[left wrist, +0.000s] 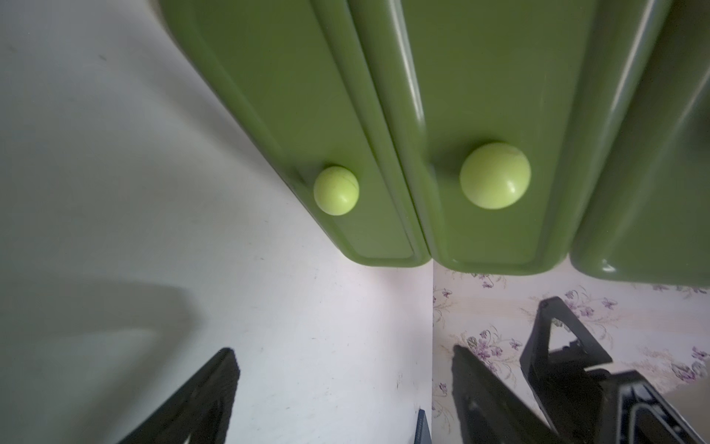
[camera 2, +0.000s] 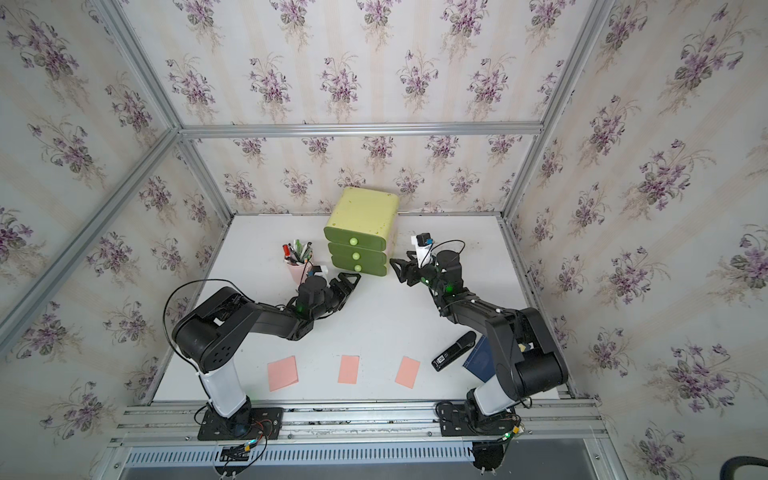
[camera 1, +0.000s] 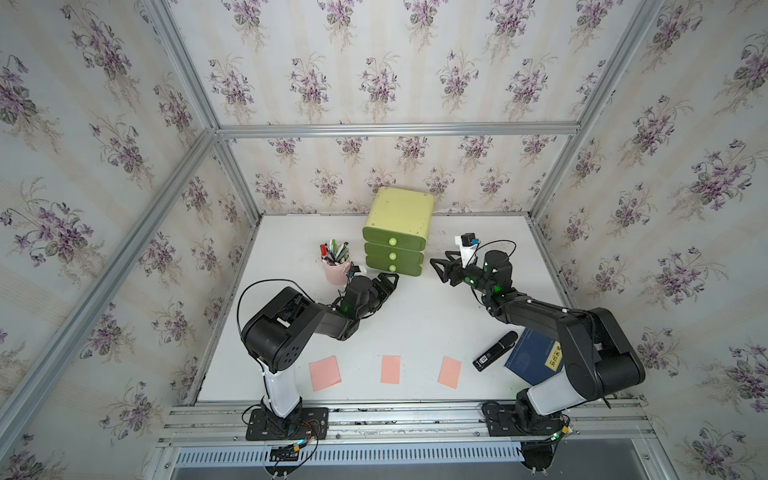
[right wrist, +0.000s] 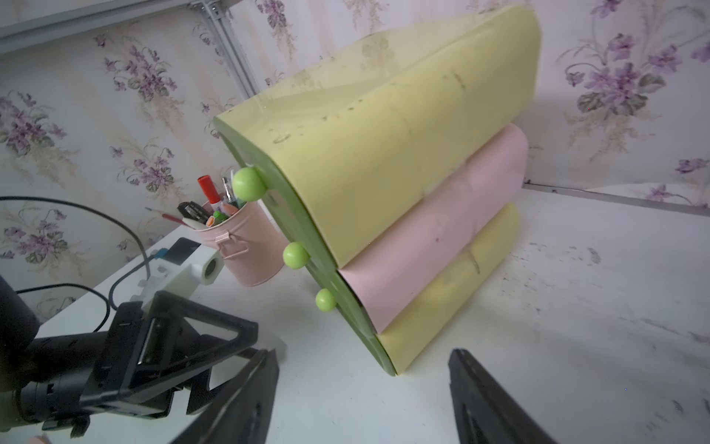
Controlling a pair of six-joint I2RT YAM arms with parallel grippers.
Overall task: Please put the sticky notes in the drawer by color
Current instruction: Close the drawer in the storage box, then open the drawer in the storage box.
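Three salmon pink sticky notes (camera 1: 324, 372) (camera 1: 390, 369) (camera 1: 450, 372) lie flat in a row near the table's front edge; both top views show them. The drawer (camera 1: 397, 232) stands at the back of the table, and its three green fronts look pushed in. My left gripper (camera 1: 392, 283) (left wrist: 343, 355) is open and empty, just in front of the lowest knob (left wrist: 336, 190). My right gripper (camera 1: 439, 266) (right wrist: 363, 355) is open and empty too. It sits beside the drawer's (right wrist: 384, 161) right side and points at its lower front corner.
A pink pen cup (camera 1: 336, 270) full of pens stands just left of the drawer, close behind my left wrist. A black stapler-like device (camera 1: 494, 351) and a dark blue book (camera 1: 534, 357) lie at the front right, partly under my right arm.
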